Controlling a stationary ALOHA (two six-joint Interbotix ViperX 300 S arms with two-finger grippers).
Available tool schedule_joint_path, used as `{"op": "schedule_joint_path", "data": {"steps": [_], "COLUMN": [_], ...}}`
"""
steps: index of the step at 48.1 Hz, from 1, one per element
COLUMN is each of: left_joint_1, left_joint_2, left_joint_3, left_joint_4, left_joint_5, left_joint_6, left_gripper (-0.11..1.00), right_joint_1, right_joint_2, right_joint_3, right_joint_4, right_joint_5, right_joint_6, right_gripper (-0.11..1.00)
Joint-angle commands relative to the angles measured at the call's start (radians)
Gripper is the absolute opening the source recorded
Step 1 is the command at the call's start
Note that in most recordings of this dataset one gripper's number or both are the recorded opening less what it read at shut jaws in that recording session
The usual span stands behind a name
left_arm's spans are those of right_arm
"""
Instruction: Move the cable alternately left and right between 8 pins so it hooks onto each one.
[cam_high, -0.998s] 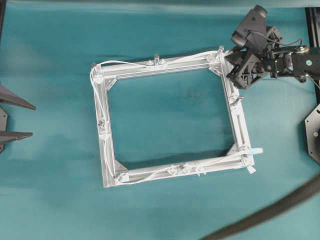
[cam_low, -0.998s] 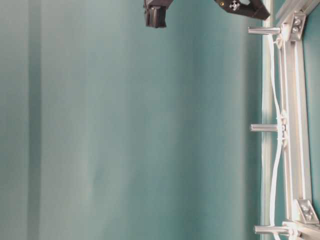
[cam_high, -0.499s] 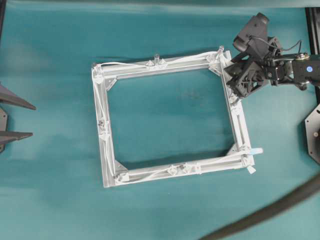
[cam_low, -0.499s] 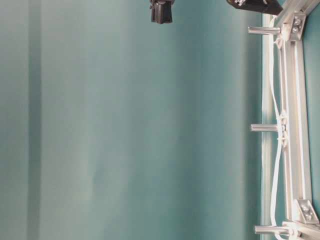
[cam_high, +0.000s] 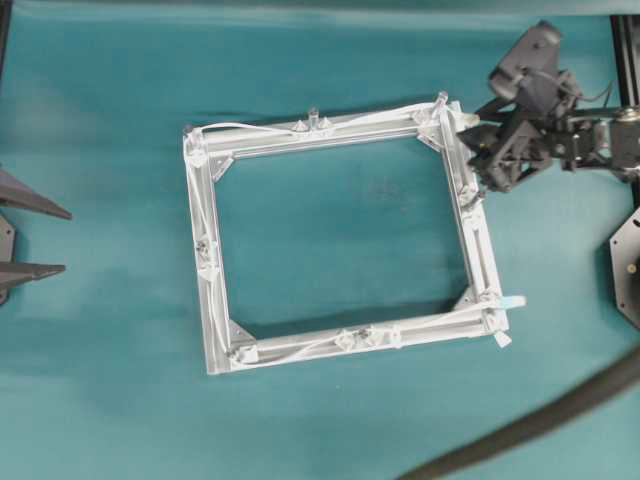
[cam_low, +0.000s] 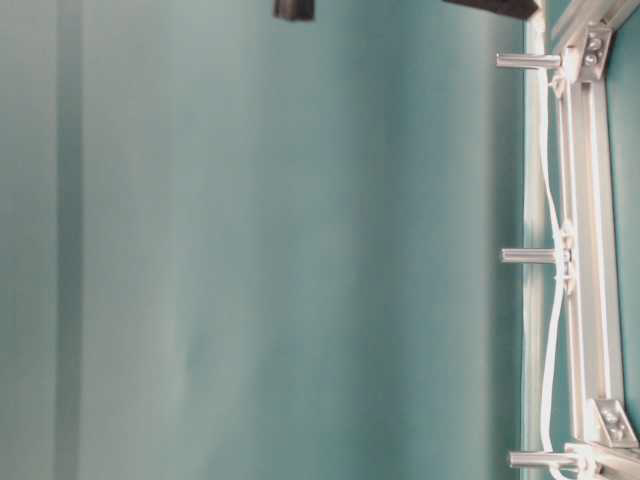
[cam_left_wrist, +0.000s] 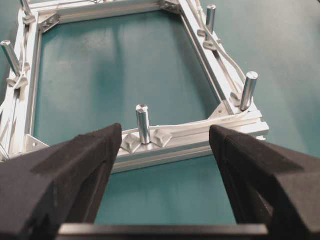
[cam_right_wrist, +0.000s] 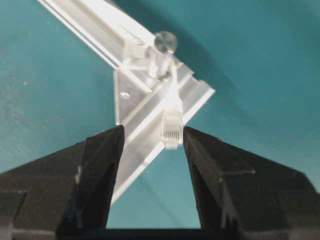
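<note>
1. Overhead: right gripper (cam_high: 478, 160) is still over a corner of the square aluminium frame (cam_high: 210, 300), jaws parted, holding nothing; thin white cable (cam_high: 300, 348) threaded round upright silvery pins (cam_high: 313, 117).
2. Table-level: cable weaves between pins.
3. Left wrist: left gripper (cam_left_wrist: 162, 145) wide open, empty, parked clear.
4. Right wrist: small white plug (cam_right_wrist: 171, 130) lies loose between the jaws, released so the cable stays hooked.

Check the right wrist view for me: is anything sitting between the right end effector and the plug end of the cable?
Nothing visible does. The right end effector is open, and the cable's plug lies on the frame corner in the gap ahead of its fingertips, just below the corner pin. Neither finger touches the plug.
</note>
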Motion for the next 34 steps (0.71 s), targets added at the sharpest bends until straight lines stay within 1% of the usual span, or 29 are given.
{"op": "schedule_joint_path", "data": {"steps": [1, 14, 21, 26, 30, 34], "left_joint_1": [-0.002, -0.002, -0.002, -0.002, -0.002, -0.002], "left_joint_2": [0.011, 0.011, 0.011, 0.011, 0.011, 0.011], "left_joint_3": [-0.011, -0.011, -0.011, -0.011, -0.011, -0.011], "left_joint_4": [0.003, 0.003, 0.003, 0.003, 0.003, 0.003], "left_joint_5": [-0.008, -0.008, -0.008, -0.008, -0.008, -0.008], "left_joint_6": [0.005, 0.005, 0.005, 0.005, 0.005, 0.005], "left_gripper": [0.81, 0.81, 0.81, 0.81, 0.81, 0.81], "right_joint_1": [0.002, 0.002, 0.002, 0.002, 0.002, 0.002], "right_joint_2": [-0.066, -0.224, -0.301, -0.353, -0.408, -0.479], "right_joint_3": [0.009, 0.063, 0.072, 0.091, 0.106, 0.123], "right_joint_4": [-0.003, -0.008, -0.028, -0.043, -0.044, -0.046], "right_joint_5": [0.014, 0.014, 0.035, 0.025, -0.044, -0.213], "right_joint_6": [-0.002, -0.006, -0.008, -0.015, -0.018, -0.018], "right_gripper": [0.5, 0.5, 0.5, 0.5, 0.5, 0.5]}}
